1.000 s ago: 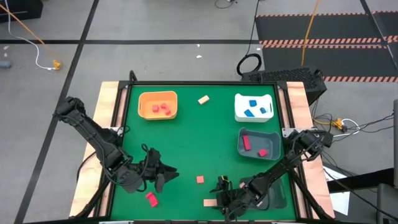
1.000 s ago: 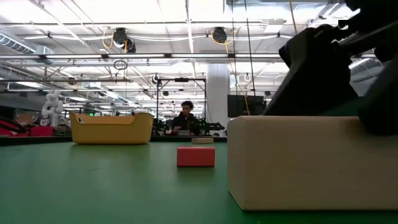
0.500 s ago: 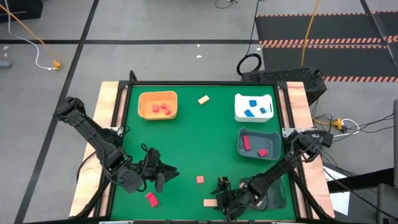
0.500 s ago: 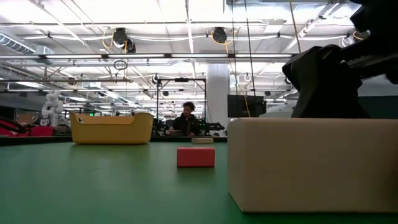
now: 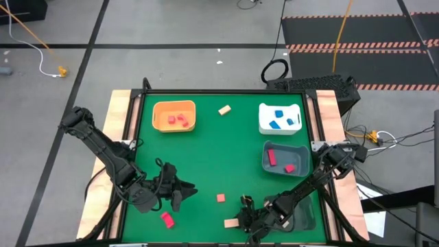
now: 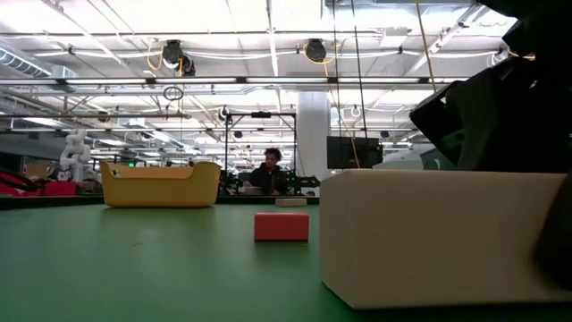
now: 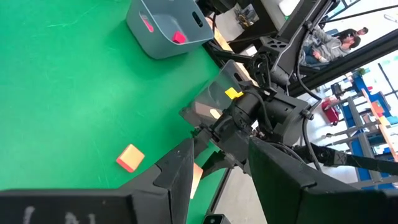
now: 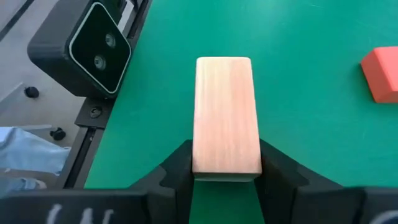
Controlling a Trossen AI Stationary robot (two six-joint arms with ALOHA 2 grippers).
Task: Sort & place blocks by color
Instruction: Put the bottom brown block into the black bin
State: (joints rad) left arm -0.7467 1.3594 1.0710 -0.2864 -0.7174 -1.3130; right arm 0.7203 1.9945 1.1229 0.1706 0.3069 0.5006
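A pale tan bar block point(image 8: 227, 115) lies flat on the green mat by the table's near edge point(image 5: 231, 223), and my right gripper point(image 5: 238, 222) is shut on it. Loose blocks on the mat are a red one point(image 5: 221, 197), a second red one point(image 5: 167, 219) and a tan one point(image 5: 224, 110) at the far side. My left gripper point(image 5: 184, 193) hovers at the near left, open, with nothing between its fingers point(image 7: 180, 177). My right gripper pinches the tan bar by its two long sides at the end nearest the gripper point(image 8: 227, 163), one finger point(image 8: 179, 167) on each side. The fingers slant down from the table's right and lie along the bar. The bar rests flat on the mat.
At the far side stand an orange tray point(image 5: 174, 123) holding red blocks and a white tray point(image 5: 281, 127) holding blue blocks. On the right, a grey tray point(image 5: 266, 161) holds red blocks. A camera housing point(image 8: 93, 50) sits at the near edge beside the bar. A person point(image 6: 271, 170) sits beyond the table.
My right gripper has sunk a little and shut on the tan bar, rolling slightly. The bar has shifted a little on the mat and stays flat.
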